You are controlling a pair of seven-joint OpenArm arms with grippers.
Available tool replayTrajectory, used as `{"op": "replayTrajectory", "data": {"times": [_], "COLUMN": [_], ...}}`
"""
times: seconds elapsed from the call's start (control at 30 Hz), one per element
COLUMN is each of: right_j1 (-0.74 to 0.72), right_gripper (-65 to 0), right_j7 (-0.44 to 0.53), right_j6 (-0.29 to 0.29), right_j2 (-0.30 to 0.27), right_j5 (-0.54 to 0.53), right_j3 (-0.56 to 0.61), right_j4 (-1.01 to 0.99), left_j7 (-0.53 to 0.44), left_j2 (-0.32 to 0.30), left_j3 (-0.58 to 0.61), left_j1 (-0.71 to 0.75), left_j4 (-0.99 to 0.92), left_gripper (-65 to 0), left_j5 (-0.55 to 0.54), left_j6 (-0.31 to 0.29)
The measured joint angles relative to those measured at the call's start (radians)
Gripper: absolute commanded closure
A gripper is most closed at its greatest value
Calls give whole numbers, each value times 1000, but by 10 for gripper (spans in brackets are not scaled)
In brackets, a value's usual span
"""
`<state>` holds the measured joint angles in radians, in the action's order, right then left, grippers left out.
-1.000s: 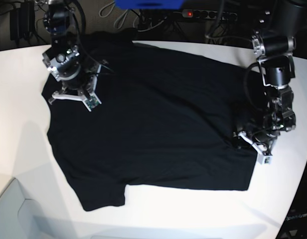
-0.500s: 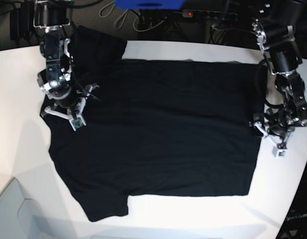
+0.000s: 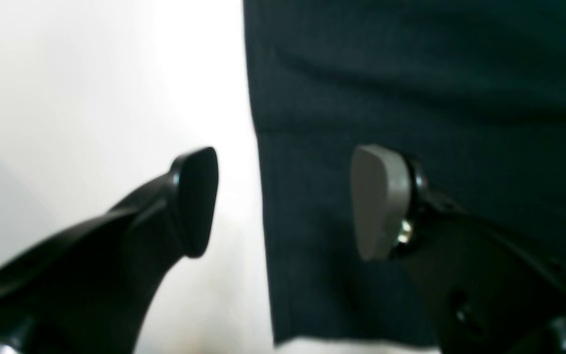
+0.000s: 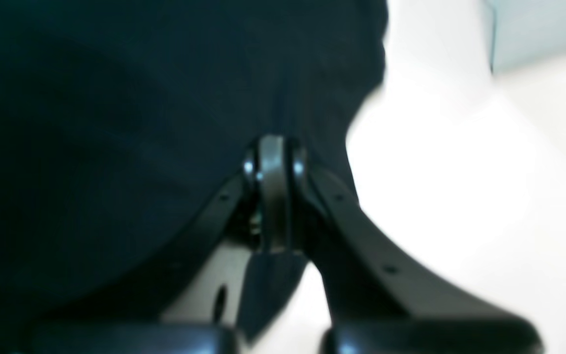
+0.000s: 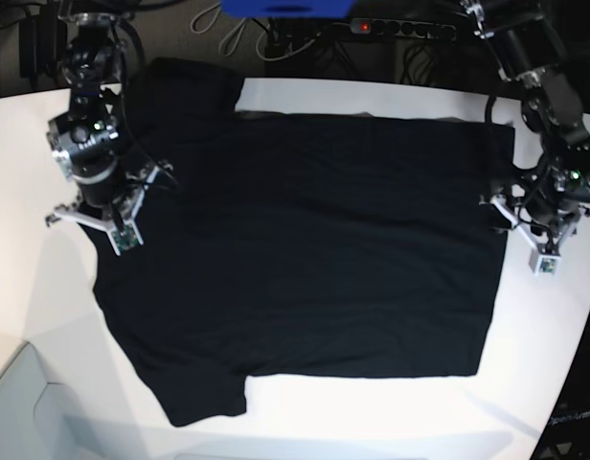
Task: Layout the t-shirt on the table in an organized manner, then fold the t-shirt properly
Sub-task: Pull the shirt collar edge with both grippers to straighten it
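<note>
- The t-shirt (image 5: 305, 249) lies spread flat on the table (image 5: 27, 192), body broad and nearly square to the base view, one sleeve toward the near edge and the other at the far corner by the right arm
- I judge the layout step nearly done and the folding not begun (no part of the cloth is doubled over yet)
- The left gripper (image 3: 283, 201) is released, jaws wide apart, straddling the shirt's straight edge: one finger over bare table, the other over cloth, nothing between them
- The right gripper (image 4: 273, 196) has its fingers pressed together over the dark cloth near the sleeve edge; whether a pinch of fabric is caught there I cannot tell
- The next move likely calls for both grippers to take matching edge points and carry one side over the body, keeping the cloth taut enough not to wrinkle
</note>
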<state>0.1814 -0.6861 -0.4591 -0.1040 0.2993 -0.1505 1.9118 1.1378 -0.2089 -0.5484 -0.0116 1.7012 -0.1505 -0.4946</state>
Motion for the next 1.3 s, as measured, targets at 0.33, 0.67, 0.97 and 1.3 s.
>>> {"op": "replayTrajectory", "data": {"times": [0.33,0.67,0.97,1.3], "right_j1": [203,288,344,363], "right_gripper": [-119,-119,-117,-114], "right_j7": [30,81,74,73], "right_j6": [-3,-5,-4,-5], "right_j2": [71,87,97,117], "right_j5": [-3,-8,-3,-7], "right_j3": [-38,-44,-51,-50], "right_j4": [57,59,59,59], "left_j7": [-9,-11,-11,-40], "left_j2": [63,70,65,53], "left_j3": [-182,-117,-122,-122], "left_j1": [163,228,239,221], "left_j4": [100,100,-20,-110], "left_gripper": [-501,-543,-543,-516], "left_j5": [8,-8,12,-27], "left_j6": [1,-82,-83,-87]}}
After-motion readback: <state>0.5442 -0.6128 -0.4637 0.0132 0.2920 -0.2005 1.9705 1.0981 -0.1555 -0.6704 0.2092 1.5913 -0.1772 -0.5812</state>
